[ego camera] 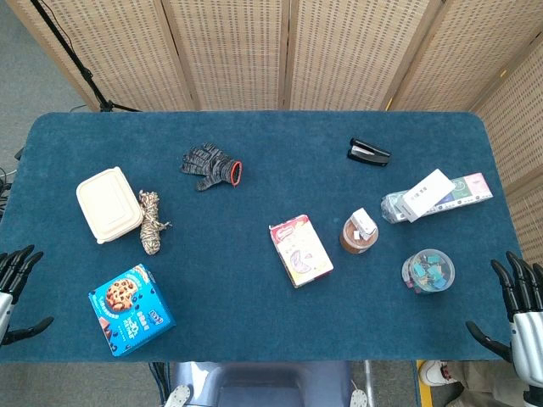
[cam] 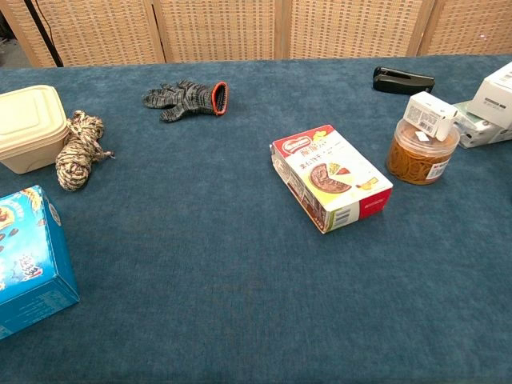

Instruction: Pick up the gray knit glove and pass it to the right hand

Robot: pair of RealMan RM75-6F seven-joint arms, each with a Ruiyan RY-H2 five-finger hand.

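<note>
The gray knit glove (ego camera: 209, 165) (cam: 186, 98) with a red-orange cuff lies flat on the blue table, back left of centre. My left hand (ego camera: 13, 288) hangs at the table's left front edge, fingers spread and holding nothing, far from the glove. My right hand (ego camera: 517, 309) is at the right front edge, fingers also spread and empty. Neither hand shows in the chest view.
Near the glove are a cream lidded container (ego camera: 109, 203) and a bundle of twine (ego camera: 151, 220). A blue cookie box (ego camera: 131, 308) sits front left. A snack box (ego camera: 299, 250), a brown jar (ego camera: 359, 233), a black stapler (ego camera: 369, 153), white boxes (ego camera: 437, 195) and a clip tub (ego camera: 428, 271) lie to the right.
</note>
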